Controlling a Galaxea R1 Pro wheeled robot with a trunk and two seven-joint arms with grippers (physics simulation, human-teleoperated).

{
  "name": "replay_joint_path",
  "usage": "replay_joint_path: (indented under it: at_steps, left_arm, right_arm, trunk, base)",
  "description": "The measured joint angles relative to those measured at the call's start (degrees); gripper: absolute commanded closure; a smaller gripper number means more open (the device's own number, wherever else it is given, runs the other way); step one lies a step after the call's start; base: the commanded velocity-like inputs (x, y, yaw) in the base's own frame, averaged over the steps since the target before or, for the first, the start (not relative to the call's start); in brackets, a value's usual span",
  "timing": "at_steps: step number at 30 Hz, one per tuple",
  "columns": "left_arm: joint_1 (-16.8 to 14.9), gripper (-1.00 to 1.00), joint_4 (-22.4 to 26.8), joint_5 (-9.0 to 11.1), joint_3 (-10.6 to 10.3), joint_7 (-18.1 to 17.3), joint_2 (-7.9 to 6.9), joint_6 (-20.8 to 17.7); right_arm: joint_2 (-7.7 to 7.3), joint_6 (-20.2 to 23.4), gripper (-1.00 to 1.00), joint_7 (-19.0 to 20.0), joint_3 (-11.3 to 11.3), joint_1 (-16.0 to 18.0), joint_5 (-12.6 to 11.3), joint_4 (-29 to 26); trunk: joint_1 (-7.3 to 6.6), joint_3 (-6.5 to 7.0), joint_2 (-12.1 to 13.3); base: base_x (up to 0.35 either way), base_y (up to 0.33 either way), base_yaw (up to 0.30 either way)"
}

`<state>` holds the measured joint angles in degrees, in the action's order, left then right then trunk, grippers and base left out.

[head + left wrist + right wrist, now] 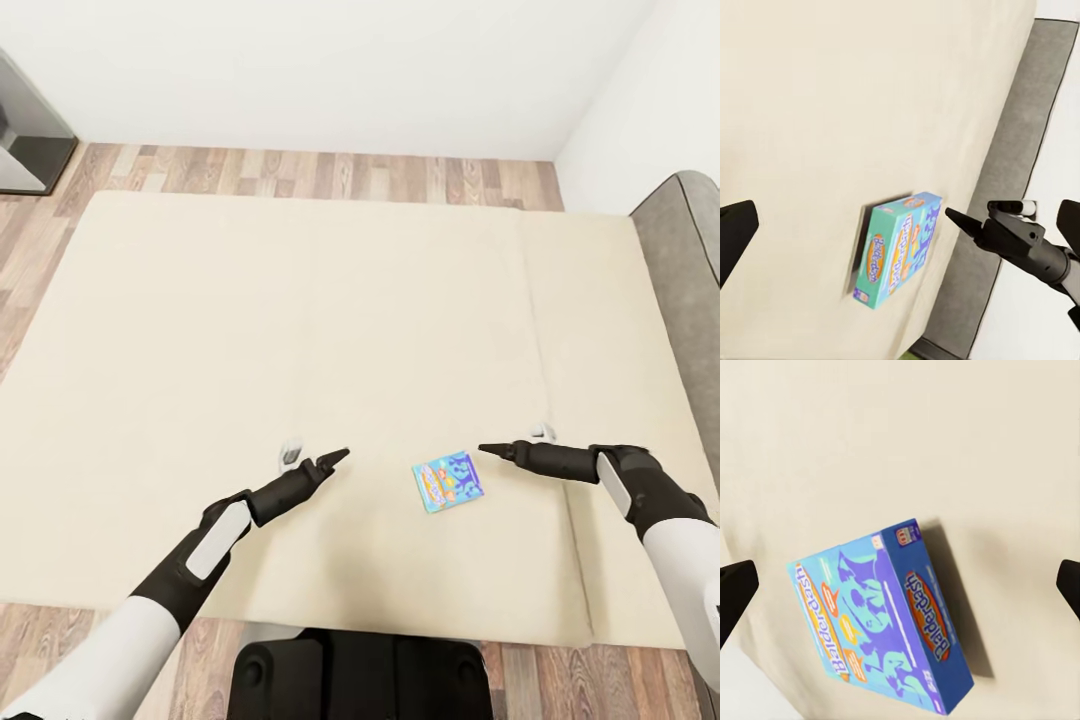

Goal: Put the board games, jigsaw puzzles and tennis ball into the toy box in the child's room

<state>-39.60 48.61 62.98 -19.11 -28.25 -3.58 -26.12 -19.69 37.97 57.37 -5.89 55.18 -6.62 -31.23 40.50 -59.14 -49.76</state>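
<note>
One board game (pixel 448 481), a mostly blue flat box with cartoon print, lies on the beige mattress of the bed (pixel 300 320) near its front edge. In the right wrist view the box (pixel 881 619) lies flat between the two dark fingertips (pixel 733 592), which stand wide apart and clear of it. My left gripper (pixel 330 462) hovers to the box's left and my right gripper (pixel 495 451) just to its right. Both are open and hold nothing. The left wrist view shows the box (pixel 898 247) with the right gripper (pixel 958 219) beyond it.
The grey headboard (pixel 685 270) runs along the bed's right side. Wood-plank floor (pixel 300 170) and white walls lie beyond the bed. A grey piece of furniture (pixel 25 140) stands at the far left. My dark base (pixel 360 675) is against the bed's front edge.
</note>
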Motion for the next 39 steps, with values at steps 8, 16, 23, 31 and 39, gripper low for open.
replay_joint_path:
  at_steps: [8,16,23,31,39]
  left_arm:
    - [-0.6,-1.00,-2.4,-0.1,-0.2,-0.1,0.43,-0.4]
    - [-1.9,-1.00,-5.1,-0.2,-0.3,-0.2,1.41,-0.5]
    - [-2.5,-1.00,-6.4,-0.3,-0.3,0.1,1.95,-0.6]
    - [-3.3,-1.00,-8.1,-0.2,-0.4,0.4,2.45,-0.8]
    - [-3.9,-1.00,-8.7,-0.2,-0.5,0.4,3.43,-0.7]
  right_arm:
    - [0.27,-0.4,-1.00,0.0,0.2,0.0,0.1,0.1]
    - [0.39,-0.6,-1.00,0.0,0.2,0.0,0.1,0.2]
    - [0.40,-0.6,-1.00,0.0,0.2,0.0,0.0,0.2]
    - [0.41,-0.6,-1.00,0.0,-0.1,0.0,-0.2,0.2]
    - [0.03,-0.9,-1.00,-0.2,-0.3,-0.1,0.0,-0.3]
  trunk:
    - [0.00,-0.74,0.0]
    - [0.00,-1.48,0.0]
    - [0.00,-2.13,0.0]
    - [-0.01,-2.87,0.0]
    - [-0.01,-3.59,0.0]
  base:
    - [0.000,0.000,0.070]
    - [0.000,0.000,0.073]
    - [0.000,0.000,0.074]
    - [0.000,0.000,0.074]
    - [0.000,0.000,0.070]
